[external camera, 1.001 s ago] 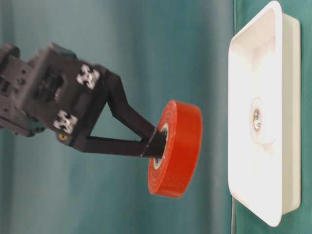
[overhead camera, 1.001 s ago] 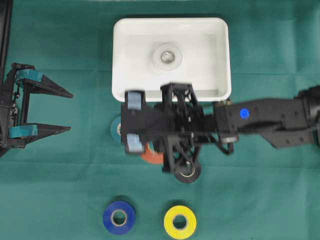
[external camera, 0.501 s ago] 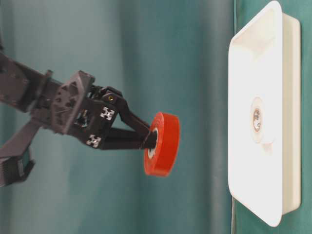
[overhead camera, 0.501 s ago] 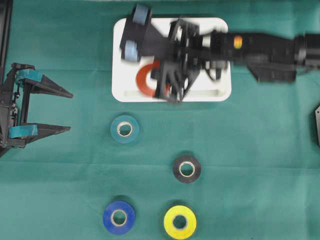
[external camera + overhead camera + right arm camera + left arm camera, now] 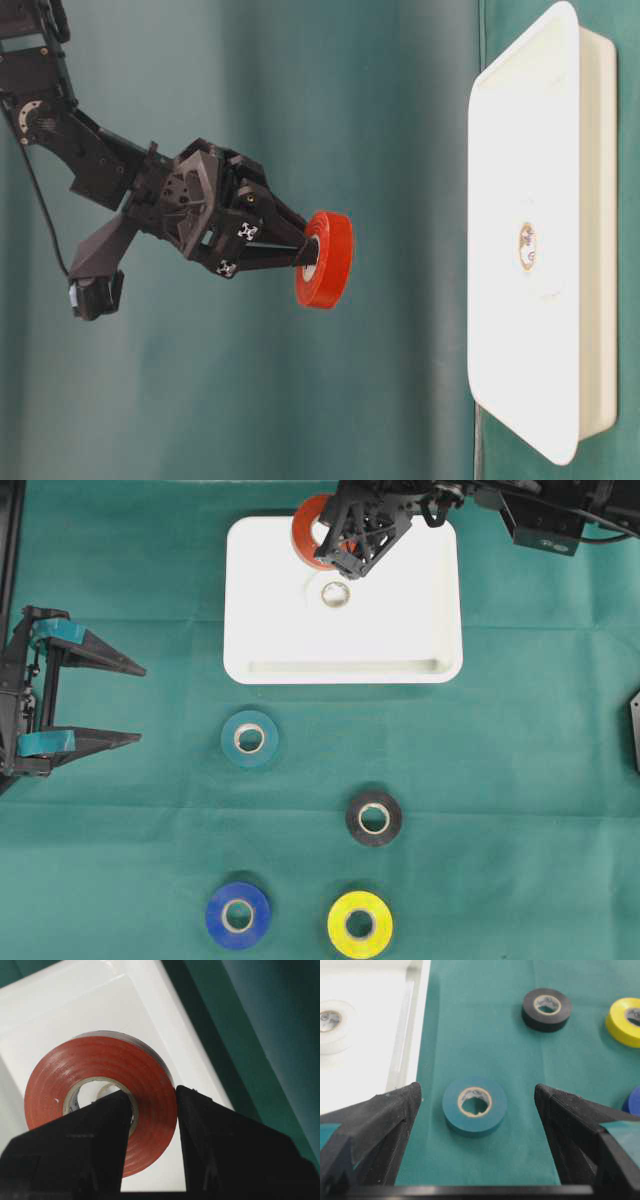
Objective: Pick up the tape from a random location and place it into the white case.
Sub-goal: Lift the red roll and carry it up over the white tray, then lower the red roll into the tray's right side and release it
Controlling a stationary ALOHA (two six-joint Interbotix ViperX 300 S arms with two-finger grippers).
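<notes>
A green cloth [image 5: 520, 780] covers the whole table. On its far half lies the white case [image 5: 400, 630], a shallow rectangular tray with rounded corners and a raised rim; a white tape roll [image 5: 335, 593] already lies flat inside it, near the middle of the far half.

The right arm reaches in from the upper right of the overhead view, and the right gripper [image 5: 335, 552] hangs above the far edge of the case. Its jaws are clamped on the red tape roll [image 5: 325, 258], one finger through the core and the other against the outer face, as the right wrist view shows. The table-level view shows the roll lifted clear of the case, not touching it.

The left gripper [image 5: 135, 704] sits at the left edge of the table with its fingers spread wide apart and nothing between them.

Four more rolls lie flat on the cloth on the near side of the case, none touching another: a teal tape roll [image 5: 249, 739] just beside the case's near rim, a black tape roll [image 5: 374, 818] further toward the near edge, and a blue tape roll [image 5: 238, 915] and a yellow tape roll [image 5: 360, 924] side by side nearest that edge
</notes>
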